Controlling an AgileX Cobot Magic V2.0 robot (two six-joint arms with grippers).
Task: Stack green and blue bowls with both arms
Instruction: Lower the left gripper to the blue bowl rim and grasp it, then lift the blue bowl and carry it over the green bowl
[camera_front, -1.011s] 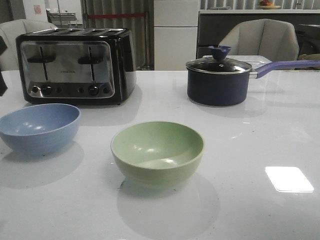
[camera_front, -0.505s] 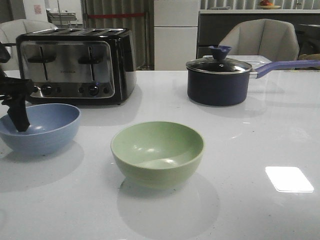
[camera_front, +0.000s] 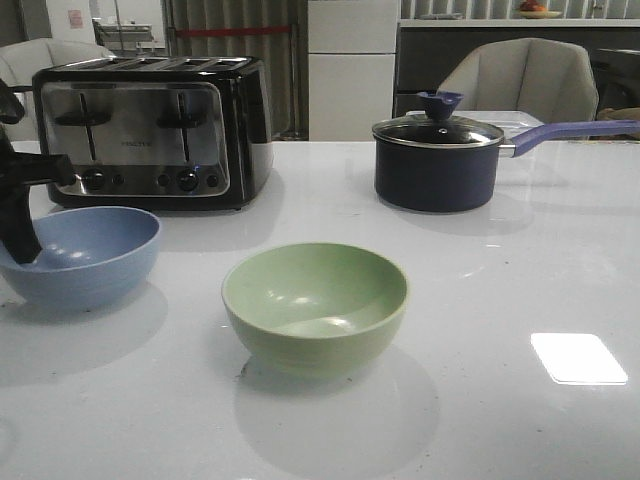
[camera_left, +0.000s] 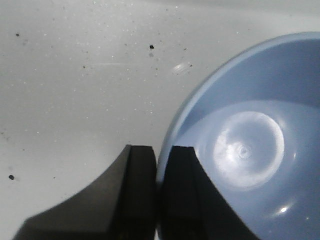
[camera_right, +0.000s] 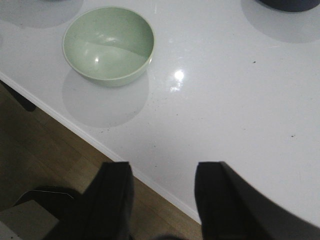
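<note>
The left gripper (camera_left: 156, 200) stands at the far-left rim of the blue bowl (camera_front: 80, 255), with one finger inside the bowl and the other outside, so the thin wall sits between them. In the left wrist view the two black fingers (camera_left: 137, 190) are almost together with the rim in the narrow gap, so I judge it is closed on the rim, or very nearly; a pinch on the edge is the sensible way to carry a deep bowl that is too wide to take around. The bowl rests on the white table (camera_front: 500, 300) at the left side, just in front of the black toaster (camera_front: 150, 130). The green bowl (camera_front: 315, 305) stands upright near the middle of the table, closer to the near edge and apart from the blue one, with its mouth free to receive it. The right gripper (camera_right: 162, 200) hangs over the near edge of the table with its fingers partly open and nothing between them, probably waiting to steady the green bowl. The dark saucepan (camera_front: 437, 165) with a glass lid stays far right, out of the way.
</note>
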